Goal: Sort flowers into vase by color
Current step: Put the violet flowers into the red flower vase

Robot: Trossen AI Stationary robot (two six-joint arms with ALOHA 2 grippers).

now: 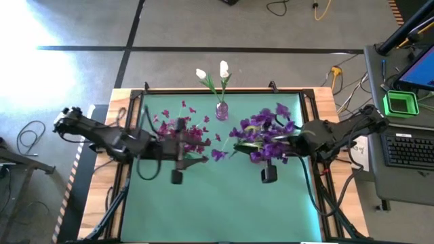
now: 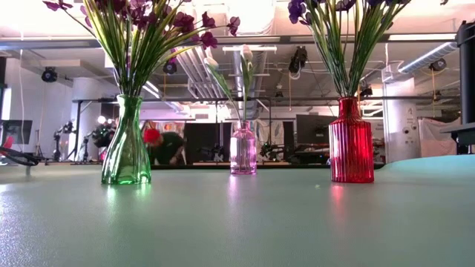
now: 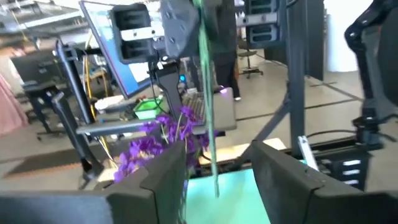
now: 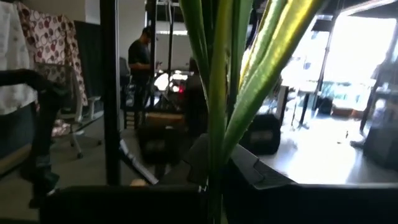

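Three vases stand on the green table. The green vase (image 1: 176,177) (image 2: 126,148) holds magenta flowers (image 1: 186,134). The pink vase (image 1: 222,110) (image 2: 243,152) holds two white buds (image 1: 213,70). The red vase (image 1: 253,162) (image 2: 350,144) holds purple flowers (image 1: 268,135). My left gripper (image 1: 163,145) (image 3: 214,186) is open high above the table, and one thin green stem (image 3: 207,112) runs between its fingers. My right gripper (image 1: 290,142) (image 4: 214,199) is high above the red vase and is shut on green stems. My right gripper pinches green stems (image 4: 214,165) between its two fingers, coming in level from the table's right, fingers across the stems. The stems stand upright. Their lower ends hang free in the air. How many stems it grips I cannot tell.
Bare green table lies in front of and between the vases. A monitor, a keyboard and a green box sit on a desk off the table's right side (image 1: 407,129). A person (image 2: 165,144) bends in the room behind the table.
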